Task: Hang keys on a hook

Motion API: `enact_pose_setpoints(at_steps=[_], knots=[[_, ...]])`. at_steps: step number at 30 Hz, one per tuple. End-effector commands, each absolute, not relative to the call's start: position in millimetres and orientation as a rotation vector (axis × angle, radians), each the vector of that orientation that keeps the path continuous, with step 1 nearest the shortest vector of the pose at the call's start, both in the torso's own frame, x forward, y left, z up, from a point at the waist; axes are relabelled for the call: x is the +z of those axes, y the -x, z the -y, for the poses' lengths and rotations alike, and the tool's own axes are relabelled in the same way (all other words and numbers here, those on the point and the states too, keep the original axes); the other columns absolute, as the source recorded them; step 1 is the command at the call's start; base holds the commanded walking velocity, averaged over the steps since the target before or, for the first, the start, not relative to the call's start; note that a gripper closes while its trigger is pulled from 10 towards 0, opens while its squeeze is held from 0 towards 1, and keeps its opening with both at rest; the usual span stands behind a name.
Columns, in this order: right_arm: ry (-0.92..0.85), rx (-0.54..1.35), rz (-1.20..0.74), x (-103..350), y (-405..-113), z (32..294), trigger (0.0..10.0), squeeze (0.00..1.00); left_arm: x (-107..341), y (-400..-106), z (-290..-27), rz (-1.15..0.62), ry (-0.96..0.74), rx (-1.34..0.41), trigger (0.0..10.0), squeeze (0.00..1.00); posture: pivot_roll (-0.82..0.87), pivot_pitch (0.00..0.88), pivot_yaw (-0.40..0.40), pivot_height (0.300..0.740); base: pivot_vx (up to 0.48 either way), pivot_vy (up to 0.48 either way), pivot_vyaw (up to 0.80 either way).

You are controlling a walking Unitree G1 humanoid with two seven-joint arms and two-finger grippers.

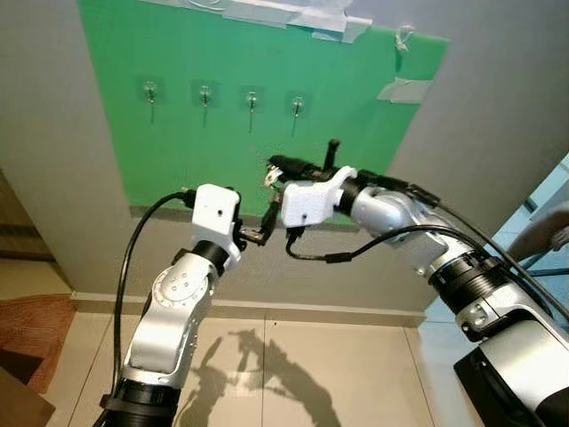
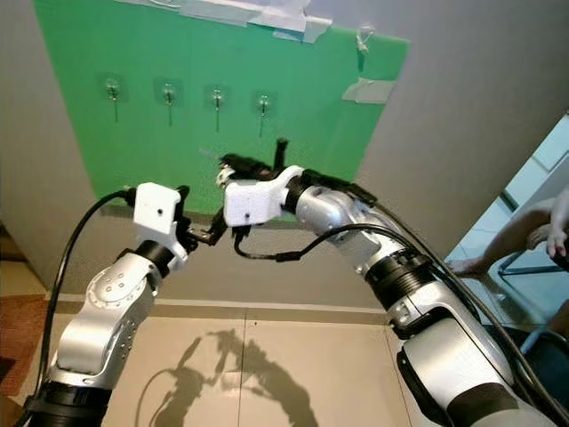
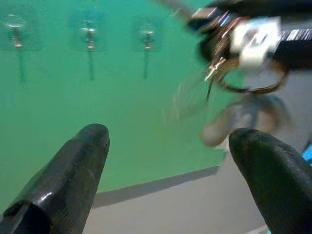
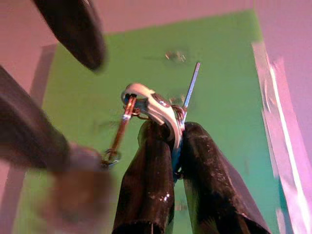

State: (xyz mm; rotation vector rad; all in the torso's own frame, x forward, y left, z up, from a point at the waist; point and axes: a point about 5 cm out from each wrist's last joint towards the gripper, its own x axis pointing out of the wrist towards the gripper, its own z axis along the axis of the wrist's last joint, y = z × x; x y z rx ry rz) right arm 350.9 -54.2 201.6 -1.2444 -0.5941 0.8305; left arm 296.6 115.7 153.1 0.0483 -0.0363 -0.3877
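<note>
A green board (image 1: 204, 151) on the wall carries a row of small metal hooks (image 1: 252, 100). Just below the rightmost hook (image 1: 298, 106), my right gripper (image 1: 275, 165) is held up and shut on a bunch of keys (image 1: 269, 177). The right wrist view shows the keys' white clip (image 4: 146, 97) and ring pinched between the two black fingers (image 4: 146, 185). My left gripper (image 1: 259, 231) stands open a little below the keys, nothing between its fingers (image 3: 73, 180). In the left wrist view the keys (image 3: 229, 48) hang blurred ahead of it.
Grey wall surrounds the board, with a skirting strip and tiled floor (image 1: 293, 365) below. A person's leg (image 2: 516, 236) shows at the far right. Tape (image 1: 293, 13) holds the board's top edge. Cables (image 1: 373, 240) loop from my right arm.
</note>
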Motion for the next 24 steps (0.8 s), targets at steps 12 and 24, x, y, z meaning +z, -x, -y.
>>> enact_pose_setpoints(at_steps=[12, 24], knots=[[1.345, 0.821, 0.707, 206.2, -353.7, 44.4, 0.0, 0.00, 156.1, -298.8, -96.2, 0.042, -0.036, -0.490, 10.0, 0.00, 0.03, 0.011, -0.104, 0.740, 0.000, 0.000, 0.00], [1.352, 0.790, 0.739, 211.2, -358.1, 44.2, 0.0, 0.00, 149.5, -298.2, -99.3, 0.013, -0.048, -0.470, 10.0, 0.00, 0.03, 0.017, -0.106, 0.740, 0.000, 0.000, 0.00]])
